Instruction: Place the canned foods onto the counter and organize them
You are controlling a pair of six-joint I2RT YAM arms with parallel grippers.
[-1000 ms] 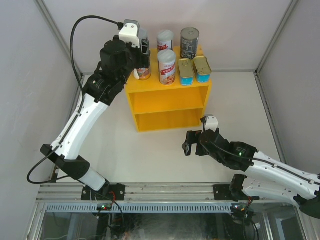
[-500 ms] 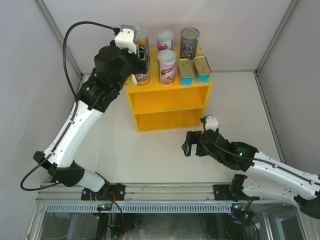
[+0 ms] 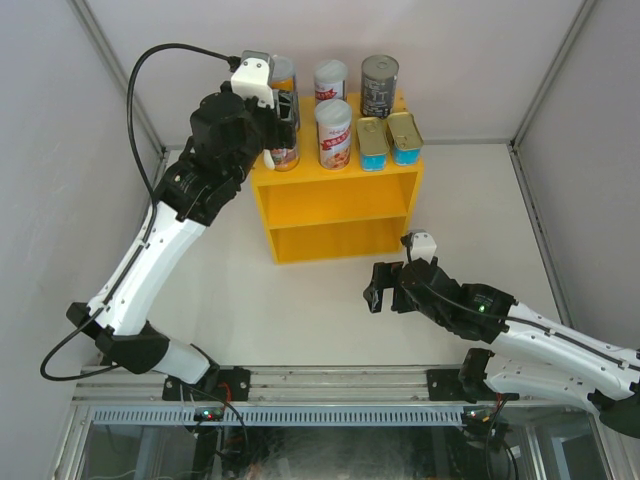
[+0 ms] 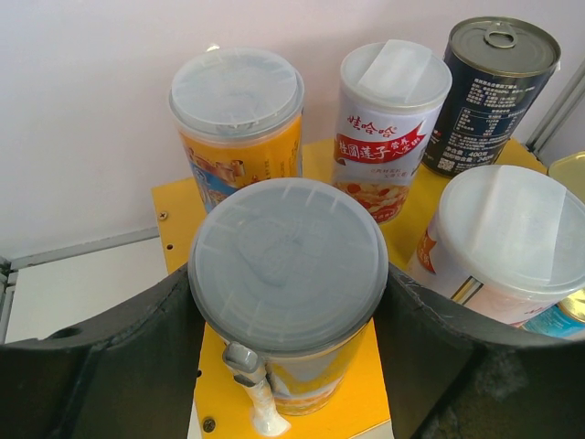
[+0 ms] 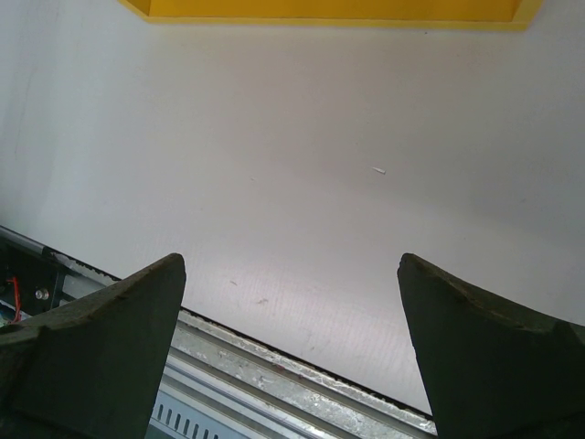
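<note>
**Seven cans on the yellow counter, left end effector clamped on one**

The counter point(image 3: 335, 195) stands at the far side of the white surface point(image 3: 300, 300), its two open front compartments facing the arms. All the canned foods sit on its flat top. In the back row, from left to right, stand the second orange-blue can point(image 4: 238, 119), a white-red can point(image 4: 391, 119) and the dark grey can point(image 4: 494, 87). In front of the middle one stands the other white-red can point(image 3: 333, 132), and to its right the two teal tins point(image 3: 388, 140) lie flat side by side, gold lids up.

At the front left corner the orange-blue can with the spoon point(image 4: 288, 261) stands upright, its white spoon point(image 4: 256, 398) strapped to its side. The left end effector point(image 4: 288, 347) grips this can, one dark finger pressed against each side of it.

The right end effector point(image 5: 291, 274) hangs low over the bare surface in front of the counter, fingers spread wide and holding nothing. Pale grey walls point(image 3: 60, 150) enclose the surface on three sides, and a metal rail point(image 3: 330, 380) runs along the near edge
</note>
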